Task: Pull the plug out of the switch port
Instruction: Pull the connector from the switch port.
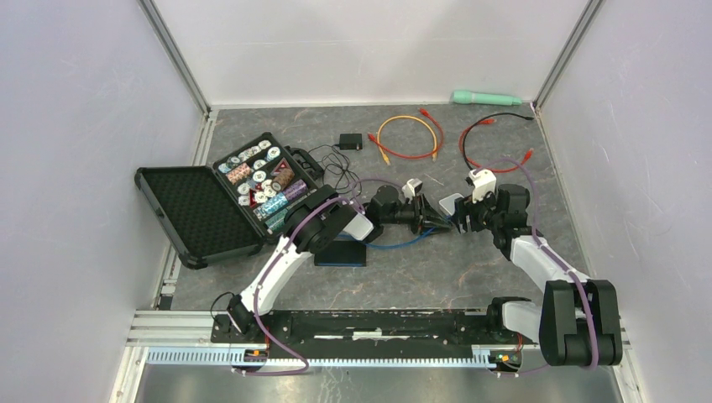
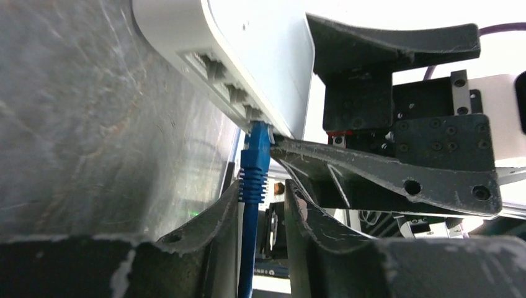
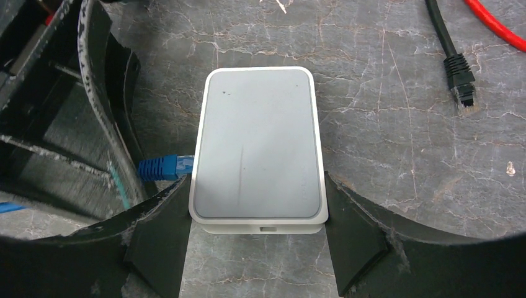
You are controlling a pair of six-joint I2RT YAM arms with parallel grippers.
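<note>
Switch [image 3: 257, 143]: white flat box at the middle of the table [image 1: 470, 269], between the two arms; resting on the surface or lifted just off it, not clear.
Right claw [image 3: 257, 200]: pinching the switch across its width, one finger pressed on each long side at the near end.
Ports [image 2: 214, 69]: in a row along one long side of the switch, facing the left arm.
Plug [image 3: 164, 167]: blue, seated in the port nearest the right claw's finger, sticking straight out sideways.
Blue cable [image 2: 248, 248]: running from the plug back between the left claw's fingers, then curving over the table toward the left arm.
Left claw [image 2: 260, 192]: spread a little, one finger on each side of the cable just behind the plug; one finger against the cable, a gap showing at the other, so not pinching.
Black cable [image 3: 456, 62]: loose on the table beyond the switch, its own plug lying apart from the box.
Red cable [image 3: 496, 25]: at the far corner of the right wrist view, near the black one.
Case [image 1: 193, 214]: black, lid open, at the left of the table, well apart from the switch.
</note>
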